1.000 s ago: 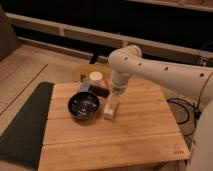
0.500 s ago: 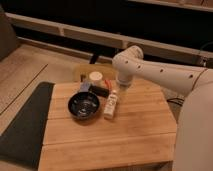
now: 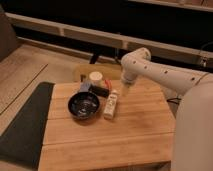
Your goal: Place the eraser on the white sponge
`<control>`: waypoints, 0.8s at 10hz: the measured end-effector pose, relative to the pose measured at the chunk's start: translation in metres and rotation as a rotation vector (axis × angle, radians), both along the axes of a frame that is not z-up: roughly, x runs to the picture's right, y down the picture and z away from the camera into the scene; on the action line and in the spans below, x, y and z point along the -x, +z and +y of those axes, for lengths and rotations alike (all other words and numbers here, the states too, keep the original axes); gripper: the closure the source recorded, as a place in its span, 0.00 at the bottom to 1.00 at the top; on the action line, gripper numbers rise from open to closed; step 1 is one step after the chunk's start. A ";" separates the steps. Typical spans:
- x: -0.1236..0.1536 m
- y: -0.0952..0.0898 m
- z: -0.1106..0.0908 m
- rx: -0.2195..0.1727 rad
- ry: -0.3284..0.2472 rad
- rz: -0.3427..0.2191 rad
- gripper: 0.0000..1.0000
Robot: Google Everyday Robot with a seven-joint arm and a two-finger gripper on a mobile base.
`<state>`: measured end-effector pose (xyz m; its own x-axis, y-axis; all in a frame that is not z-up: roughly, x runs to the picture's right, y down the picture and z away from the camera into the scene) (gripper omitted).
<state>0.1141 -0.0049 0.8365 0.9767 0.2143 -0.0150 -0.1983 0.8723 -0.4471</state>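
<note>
Near the table's back edge, with the gripper hanging just beside the white sponge; it holds nothing, but cannot tell its opening. Seems the reaching step, with the dark eraser lying just behind that sponge; next calls for shifting over and lowering onto it.

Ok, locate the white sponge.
On the table in the camera view, the white sponge lies just right of the dark bowl; the gripper hangs to the right of its far end.
</note>
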 end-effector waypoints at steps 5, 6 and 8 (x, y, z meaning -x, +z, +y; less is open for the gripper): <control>-0.003 0.018 0.013 0.031 -0.146 0.031 0.35; 0.016 0.038 0.012 0.030 -0.200 -0.008 0.35; 0.038 0.059 0.009 0.019 -0.246 -0.058 0.35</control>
